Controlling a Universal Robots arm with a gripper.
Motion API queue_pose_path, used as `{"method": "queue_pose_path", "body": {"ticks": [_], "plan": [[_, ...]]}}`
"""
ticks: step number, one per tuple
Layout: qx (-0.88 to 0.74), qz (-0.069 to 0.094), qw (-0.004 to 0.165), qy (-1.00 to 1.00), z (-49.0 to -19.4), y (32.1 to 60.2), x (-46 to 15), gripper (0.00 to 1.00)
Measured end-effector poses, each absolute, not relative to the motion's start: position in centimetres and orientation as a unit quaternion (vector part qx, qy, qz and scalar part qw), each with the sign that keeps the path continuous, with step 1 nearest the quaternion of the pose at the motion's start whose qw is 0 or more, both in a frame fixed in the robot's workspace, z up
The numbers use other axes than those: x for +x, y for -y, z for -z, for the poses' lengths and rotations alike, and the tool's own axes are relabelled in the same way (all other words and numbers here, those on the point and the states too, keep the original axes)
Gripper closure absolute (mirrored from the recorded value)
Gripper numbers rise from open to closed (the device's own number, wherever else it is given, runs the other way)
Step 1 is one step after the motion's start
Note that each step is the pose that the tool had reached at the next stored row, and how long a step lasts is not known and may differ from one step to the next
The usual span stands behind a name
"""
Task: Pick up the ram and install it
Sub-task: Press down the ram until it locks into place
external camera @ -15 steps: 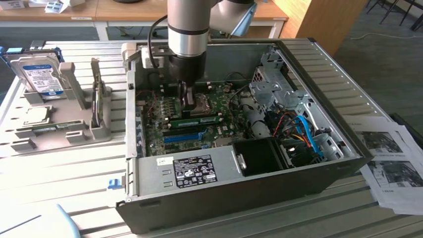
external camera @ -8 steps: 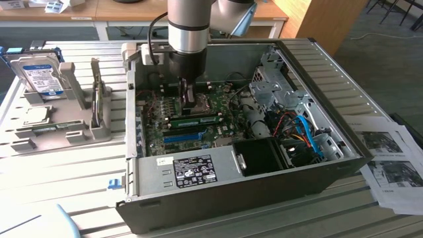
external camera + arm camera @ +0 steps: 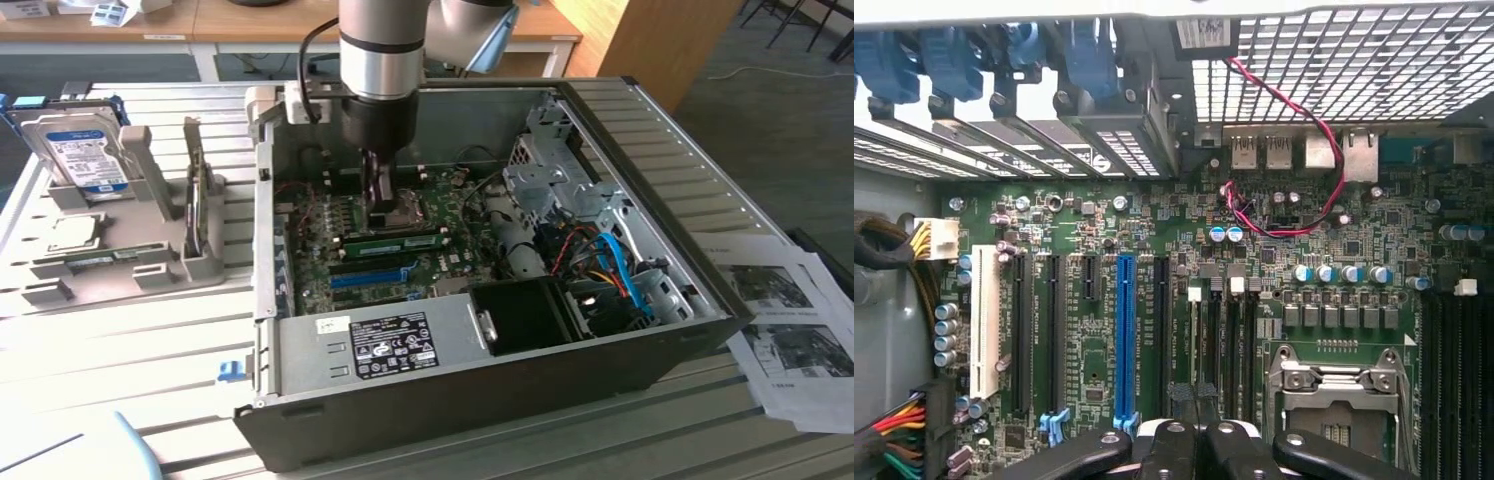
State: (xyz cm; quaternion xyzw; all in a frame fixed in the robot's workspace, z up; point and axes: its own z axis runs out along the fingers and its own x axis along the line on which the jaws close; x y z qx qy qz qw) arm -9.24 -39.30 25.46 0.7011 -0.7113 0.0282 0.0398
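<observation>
Fingers (image 3: 1169, 440) of the gripper (image 3: 383, 207) are drawn fully together, tips side by side with nothing visible between them, and they hang low inside the open computer case (image 3: 400, 410), just over the motherboard (image 3: 1324, 240). Just in front of the tips in the exterior view lies the ram (image 3: 390, 243), a long green stick already lying flat along the board in the memory slot area, apart from the fingers and not held. Judged from that, the pick and the carry look finished and the stick seems set in place; whether it is fully pressed home and latched cannot be told. A little in front of the ram sits the blue expansion slot (image 3: 1124, 335), untouched. Well away from the fingers, outside the case toward the exterior view's left, a grey parts holder (image 3: 120, 270) carries a hard drive (image 3: 83, 150).
</observation>
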Motion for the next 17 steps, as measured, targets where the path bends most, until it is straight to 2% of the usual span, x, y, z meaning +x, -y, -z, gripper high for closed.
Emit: {"method": "queue_pose_path", "body": {"ticks": [17], "plan": [[0.701,-0.028,0.040,0.711,-27.8,39.3,-9.1,0.91]]}}
